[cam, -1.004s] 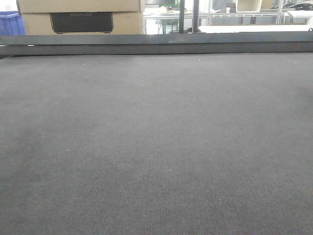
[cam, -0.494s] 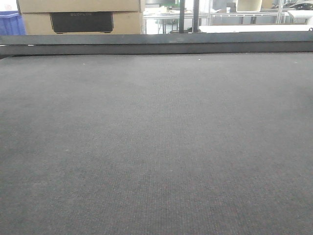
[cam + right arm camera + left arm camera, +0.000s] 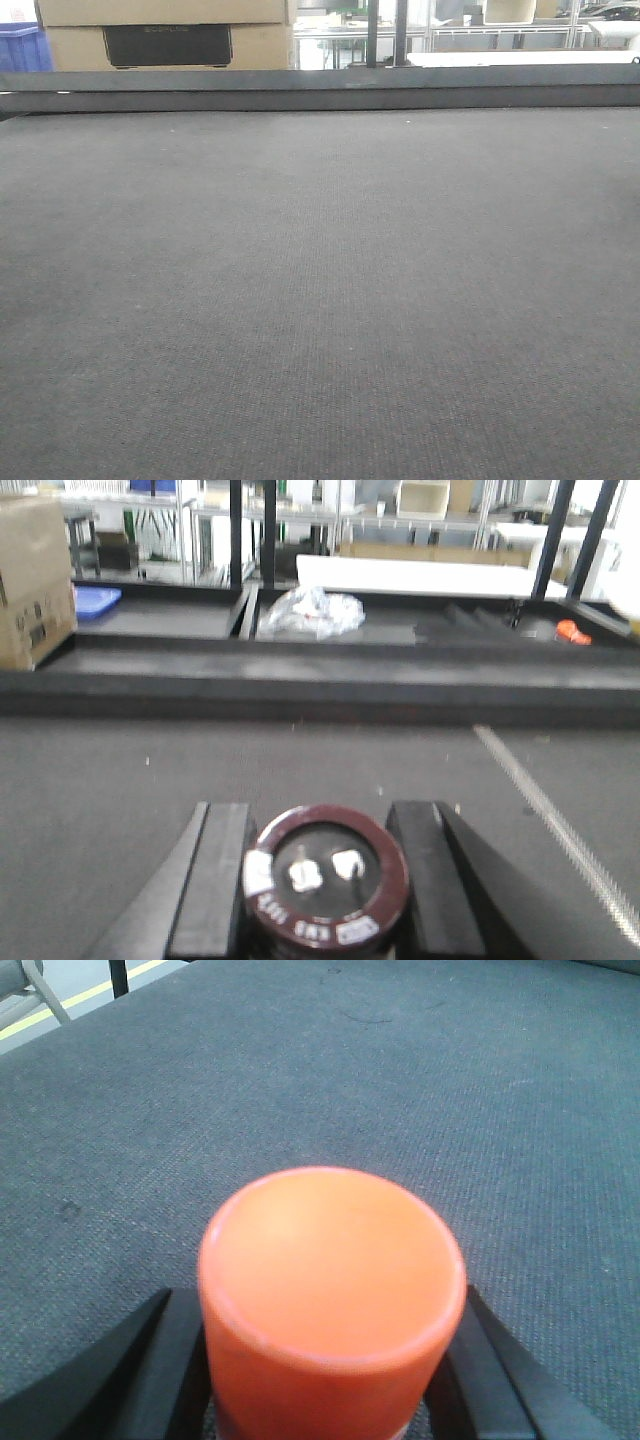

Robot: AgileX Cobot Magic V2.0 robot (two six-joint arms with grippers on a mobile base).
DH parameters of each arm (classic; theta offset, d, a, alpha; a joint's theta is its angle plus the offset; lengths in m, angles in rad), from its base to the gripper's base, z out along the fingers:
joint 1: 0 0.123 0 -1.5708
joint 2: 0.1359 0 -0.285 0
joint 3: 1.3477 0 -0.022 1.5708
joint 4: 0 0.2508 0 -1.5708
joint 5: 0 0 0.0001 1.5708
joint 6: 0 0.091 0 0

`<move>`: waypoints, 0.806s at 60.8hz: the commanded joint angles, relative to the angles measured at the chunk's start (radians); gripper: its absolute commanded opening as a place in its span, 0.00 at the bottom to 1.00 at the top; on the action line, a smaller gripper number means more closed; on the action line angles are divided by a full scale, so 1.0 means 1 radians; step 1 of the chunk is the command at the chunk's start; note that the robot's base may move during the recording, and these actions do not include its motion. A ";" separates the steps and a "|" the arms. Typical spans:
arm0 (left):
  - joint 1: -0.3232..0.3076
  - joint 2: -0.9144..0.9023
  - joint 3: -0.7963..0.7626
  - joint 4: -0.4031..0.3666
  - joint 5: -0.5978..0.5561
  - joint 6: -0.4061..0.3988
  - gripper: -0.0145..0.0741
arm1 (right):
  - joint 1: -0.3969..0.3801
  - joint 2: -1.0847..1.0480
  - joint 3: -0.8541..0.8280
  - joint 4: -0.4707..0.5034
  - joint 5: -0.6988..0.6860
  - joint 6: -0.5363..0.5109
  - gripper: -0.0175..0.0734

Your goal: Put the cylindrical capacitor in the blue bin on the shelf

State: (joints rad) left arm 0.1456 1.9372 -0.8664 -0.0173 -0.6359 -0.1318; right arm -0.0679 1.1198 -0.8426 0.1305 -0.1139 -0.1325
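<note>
Now | my left gripper [image 3: 330, 1365] grasps a smooth orange cylinder [image 3: 332, 1260] | my right gripper [image 3: 326, 885] grasps the dark maroon cylindrical capacitor [image 3: 327, 852] | grey mat [image 3: 450, 1080] below

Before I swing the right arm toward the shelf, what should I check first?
1. Grip: ok. The right end effector holds the cylindrical capacitor, with a finger close on each side.
2. Capacitor lifted off the mat: cannot tell.
3. Left end effector free: not ok. It holds an orange cylinder.
4. Target bin located: cannot tell. Only a blue bin corner shows, beside a cardboard box.
5. Mat ahead free of obstacles: ok in the front view.
</note>
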 commanded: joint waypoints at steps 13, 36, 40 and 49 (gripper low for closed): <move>-0.016 -0.198 -0.006 0.113 0.171 0.002 0.04 | -0.001 -0.015 -0.042 0.001 0.209 0.000 0.17; -0.220 -0.534 -0.179 0.222 0.860 0.002 0.04 | 0.029 -0.015 -0.114 0.001 0.474 0.000 0.17; -0.268 -0.578 -0.190 0.214 0.904 0.002 0.04 | 0.052 -0.015 -0.114 0.001 0.489 0.000 0.17; -0.348 -0.695 -0.192 0.125 0.980 0.002 0.04 | 0.086 -0.015 -0.114 0.027 0.539 0.000 0.17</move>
State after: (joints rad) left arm -0.1703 1.3059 -1.0500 0.1573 0.2947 -0.1318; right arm 0.0040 1.1154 -0.9448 0.1364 0.4083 -0.1325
